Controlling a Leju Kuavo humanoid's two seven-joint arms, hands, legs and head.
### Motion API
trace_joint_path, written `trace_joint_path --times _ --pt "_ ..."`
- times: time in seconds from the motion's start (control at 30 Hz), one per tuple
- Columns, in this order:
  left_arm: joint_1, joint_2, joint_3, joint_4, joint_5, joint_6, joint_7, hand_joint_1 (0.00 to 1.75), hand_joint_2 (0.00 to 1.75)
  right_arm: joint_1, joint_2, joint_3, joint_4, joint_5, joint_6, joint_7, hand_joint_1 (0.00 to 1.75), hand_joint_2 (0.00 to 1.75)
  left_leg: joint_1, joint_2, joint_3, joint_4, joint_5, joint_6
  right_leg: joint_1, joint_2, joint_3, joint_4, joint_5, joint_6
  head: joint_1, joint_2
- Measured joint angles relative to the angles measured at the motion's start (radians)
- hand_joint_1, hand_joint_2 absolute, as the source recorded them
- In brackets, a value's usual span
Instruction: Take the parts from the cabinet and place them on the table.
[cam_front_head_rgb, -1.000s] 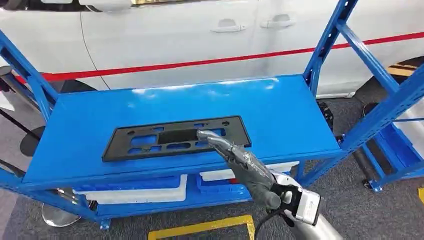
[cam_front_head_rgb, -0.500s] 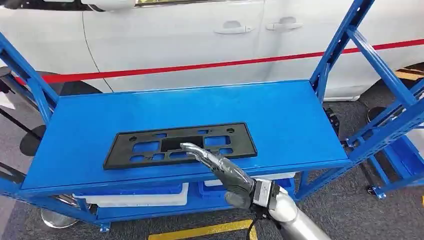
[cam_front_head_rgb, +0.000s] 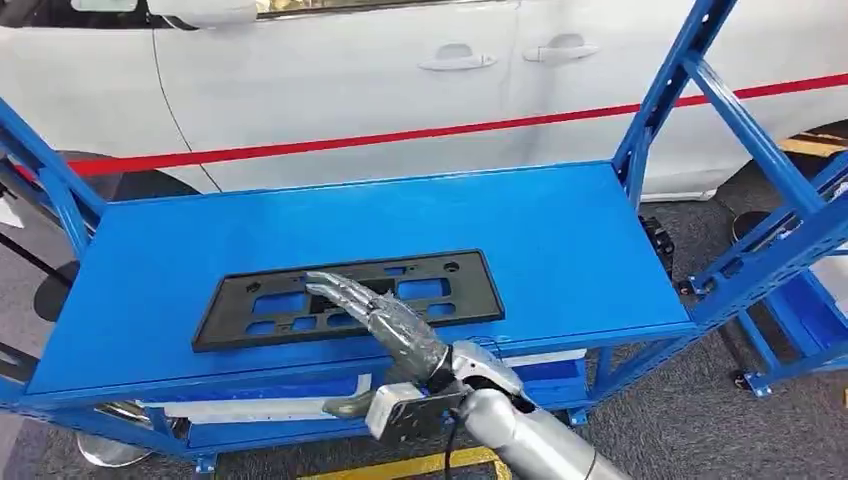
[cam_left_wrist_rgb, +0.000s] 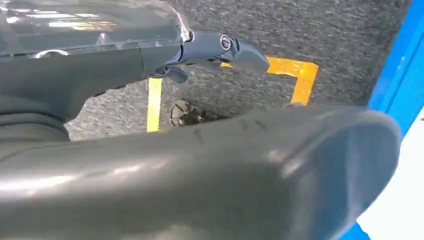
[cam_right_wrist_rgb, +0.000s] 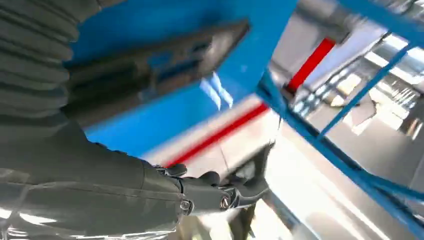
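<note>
a flat black plate frame (cam_front_head_rgb: 345, 297) lies on the blue shelf (cam_front_head_rgb: 560, 240), near its front edge. the right hand (cam_front_head_rgb: 375, 318) reaches over the frame's middle, fingers outstretched, grasping nothing. the left hand (cam_left_wrist_rgb: 200, 165) hangs over grey floor (cam_left_wrist_rgb: 325, 30); its state is unclear. behind the frame stands a white car (cam_front_head_rgb: 350, 80).

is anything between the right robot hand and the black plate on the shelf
Nothing visible does. The right robot hand reaches over the black plate, its fingers spread above the cut-outs. The blue shelf around the plate is bare.
</note>
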Motion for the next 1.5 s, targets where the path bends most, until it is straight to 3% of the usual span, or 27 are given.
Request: trace_joint_path --times 0.13,0.23,0.27,0.3,0.33,0.4,0.43,0.47,0.57,0.63,0.73,0.77,0.8,0.83,0.9,0.93,0.97,1.0,1.13,1.17,1.23,1.3,1.33,1.37,1.43,1.47,1.5 --pt "0.0 -0.008 0.0 0.0 0.0 0.009 0.0 0.0 0.0 -0.042 0.053 0.049 0.061 0.151 -0.113 0.063 0.0 1.75 0.006 -0.001 0.006 -0.009 0.004 0.019 -0.003 -0.001 -0.002 0.017 -0.019 0.015 0.0 0.0" --pt "0.0 -0.008 0.0 0.0 0.0 0.012 0.0 0.0 0.0 -0.069 0.096 0.086 0.14 0.239 -0.181 0.106 0.0 1.75 0.005 0.001 0.006 -0.009 0.001 0.028 -0.009 -0.002 -0.115 0.239 -0.125 0.027 0.002 0.0" --pt "0.0 -0.008 0.0 0.0 0.0 0.014 0.0 0.0 0.0 -0.071 0.105 0.097 0.163 0.27 -0.198 0.126 0.0 1.75 0.005 0.001 0.007 -0.009 0.0 0.029 -0.009 -0.002 -0.148 0.3 -0.137 0.028 0.002 0.0" --pt "0.002 -0.008 0.0 0.001 0.0 0.014 0.0 0.0 0.0 -0.077 0.114 0.109 0.192 0.309 -0.219 0.153 0.0 1.75 0.004 -0.001 0.008 -0.009 0.0 0.029 -0.009 -0.002 -0.16 0.312 -0.126 0.028 0.002 0.0" --pt "0.002 -0.008 -0.001 0.001 0.0 0.014 0.0 0.0 0.0 -0.086 0.128 0.12 0.228 0.362 -0.252 0.185 0.0 1.75 0.004 -0.003 0.009 -0.009 -0.001 0.028 -0.009 -0.002 -0.149 0.278 -0.093 0.025 0.002 0.0" --pt "0.0 -0.008 -0.005 0.001 0.0 0.014 0.0 0.0 0.0 -0.111 0.163 0.138 0.304 0.448 -0.314 0.232 0.0 1.75 0.002 -0.005 0.015 -0.009 -0.003 0.024 -0.004 -0.001 -0.068 0.104 0.005 0.008 0.002 0.0" --pt "0.0 -0.008 -0.006 0.001 0.0 0.014 0.001 0.0 0.0 -0.12 0.176 0.144 0.33 0.467 -0.331 0.24 0.0 1.75 0.002 -0.005 0.017 -0.01 -0.005 0.022 0.0 -0.001 -0.033 0.027 0.031 -0.002 0.002 0.0" --pt "-0.002 -0.011 -0.007 0.001 0.0 0.014 0.001 0.0 0.0 -0.128 0.186 0.152 0.354 0.474 -0.339 0.244 0.0 1.75 -0.005 -0.005 0.015 -0.007 -0.008 0.016 0.004 -0.003 -0.021 0.002 0.017 -0.006 0.0 0.0" --pt "-0.001 -0.01 -0.011 0.001 0.0 0.014 0.004 0.0 0.0 -0.14 0.211 0.168 0.423 0.485 -0.342 0.247 0.0 1.75 0.003 -0.004 0.019 -0.016 -0.006 0.0 0.01 0.0 -0.023 -0.001 0.018 -0.009 0.002 0.0" --pt "-0.003 -0.008 -0.016 0.001 0.0 0.014 0.006 0.0 0.0 -0.151 0.232 0.171 0.47 0.514 -0.342 0.275 0.0 1.75 0.003 -0.002 0.018 -0.002 -0.019 -0.01 -0.003 -0.002 -0.007 -0.026 0.03 -0.017 0.002 0.0" --pt "-0.005 -0.007 -0.022 0.001 0.0 0.014 0.013 0.0 0.0 -0.166 0.261 0.187 0.545 0.57 -0.354 0.302 0.0 1.75 0.004 -0.001 -0.076 0.197 -0.124 -0.019 -0.004 -0.004 -0.003 -0.029 0.028 -0.026 -0.001 0.0" --pt "-0.004 -0.007 -0.023 0.001 0.0 0.014 0.015 0.0 0.0 -0.166 0.267 0.192 0.571 0.582 -0.355 0.307 0.0 1.75 0.005 -0.001 -0.109 0.263 -0.143 -0.023 -0.004 -0.005 -0.002 -0.028 0.027 -0.027 -0.001 0.0" --pt "-0.003 -0.007 -0.023 0.001 0.0 0.014 0.018 0.0 0.0 -0.164 0.272 0.197 0.598 0.591 -0.354 0.312 0.0 1.75 0.007 -0.001 -0.127 0.29 -0.139 -0.026 -0.003 -0.004 -0.002 -0.027 0.026 -0.027 -0.001 0.0" --pt "-0.002 -0.006 -0.023 0.001 0.0 0.015 0.019 0.0 0.0 -0.165 0.278 0.202 0.616 0.598 -0.353 0.314 0.0 1.75 0.009 0.0 -0.12 0.266 -0.112 -0.029 -0.004 -0.003 -0.001 -0.026 0.024 -0.026 -0.001 0.0" --pt "-0.004 -0.002 -0.023 0.001 0.0 0.016 0.019 0.0 0.0 -0.166 0.29 0.211 0.639 0.601 -0.346 0.317 0.0 1.75 0.015 0.001 -0.044 0.102 -0.016 -0.033 -0.008 -0.001 0.003 -0.017 0.015 -0.018 -0.001 0.0" --pt "-0.004 -0.001 -0.023 0.001 0.0 0.016 0.019 0.0 0.0 -0.167 0.294 0.215 0.644 0.602 -0.341 0.318 0.0 1.75 0.019 0.003 -0.01 0.029 0.015 -0.035 -0.008 0.0 0.003 -0.01 0.009 -0.014 -0.001 0.0" --pt "-0.006 -0.002 -0.023 0.001 0.0 0.016 0.019 0.0 0.0 -0.17 0.299 0.219 0.65 0.602 -0.339 0.319 0.0 1.75 0.012 0.0 0.008 0.001 -0.005 -0.034 -0.001 0.001 -0.002 -0.001 0.003 -0.005 -0.002 0.0" --pt "-0.008 -0.001 -0.024 0.001 0.0 0.016 0.019 0.0 0.0 -0.172 0.301 0.224 0.655 0.602 -0.333 0.323 0.0 1.75 0.012 -0.003 0.004 0.0 -0.001 -0.017 0.0 0.001 -0.005 0.003 0.003 -0.003 -0.002 0.0" --pt "-0.006 -0.001 -0.027 0.001 0.0 0.016 0.021 0.0 0.0 -0.176 0.307 0.233 0.666 0.592 -0.32 0.342 0.0 1.75 0.014 -0.002 0.004 -0.004 0.002 0.007 -0.003 0.001 -0.006 0.008 -0.006 0.014 -0.002 0.0" --pt "-0.007 -0.001 -0.03 0.001 0.0 0.016 0.021 0.0 0.0 -0.179 0.309 0.236 0.666 0.589 -0.314 0.352 0.0 1.75 0.015 -0.002 0.004 -0.004 0.002 0.011 -0.006 0.0 -0.02 0.042 -0.032 0.019 -0.001 0.0" --pt "-0.009 0.001 -0.032 0.001 0.0 0.015 0.022 0.0 0.0 -0.183 0.309 0.245 0.668 0.585 -0.31 0.372 0.0 1.75 0.013 0.0 0.003 -0.004 0.001 0.017 -0.009 -0.001 -0.092 0.193 -0.107 0.025 -0.001 0.0" --pt "-0.009 0.004 -0.037 0.002 0.0 0.014 0.024 0.0 0.0 -0.182 0.309 0.253 0.673 0.576 -0.309 0.39 0.0 1.75 0.012 0.0 0.003 -0.004 0.001 0.018 -0.009 -0.001 -0.155 0.312 -0.138 0.027 -0.001 0.0" --pt "-0.009 0.005 -0.04 0.002 -0.001 0.014 0.025 0.0 0.0 -0.183 0.309 0.255 0.676 0.57 -0.311 0.399 0.0 1.75 0.011 -0.001 0.003 -0.004 0.0 0.018 -0.009 -0.001 -0.157 0.309 -0.12 0.024 -0.001 0.0" --pt "-0.009 0.005 -0.042 0.002 -0.001 0.014 0.025 0.0 0.0 -0.185 0.309 0.256 0.679 0.567 -0.314 0.41 0.0 1.75 0.01 -0.002 0.004 -0.004 0.0 0.018 -0.008 -0.001 -0.136 0.257 -0.081 0.019 -0.001 0.0" --pt "-0.011 0.005 -0.047 0.002 -0.002 0.013 0.027 0.0 0.0 -0.201 0.309 0.257 0.685 0.554 -0.323 0.428 0.0 1.75 0.008 -0.004 0.009 -0.004 -0.001 0.017 -0.002 0.0 -0.05 0.074 0.013 0.001 -0.001 0.0" --pt "-0.011 0.003 -0.049 0.002 -0.002 0.013 0.027 0.0 0.0 -0.212 0.309 0.257 0.689 0.55 -0.327 0.434 0.0 1.75 0.01 -0.003 0.007 -0.004 -0.002 0.016 0.004 -0.001 -0.027 0.017 0.015 -0.01 -0.001 0.0" --pt "-0.013 0.003 -0.052 0.002 -0.002 0.013 0.027 0.0 0.0 -0.223 0.309 0.257 0.695 0.544 -0.331 0.441 0.0 1.75 0.003 -0.004 0.003 -0.001 -0.003 0.008 0.007 -0.002 -0.023 0.003 0.015 -0.01 -0.002 0.0"
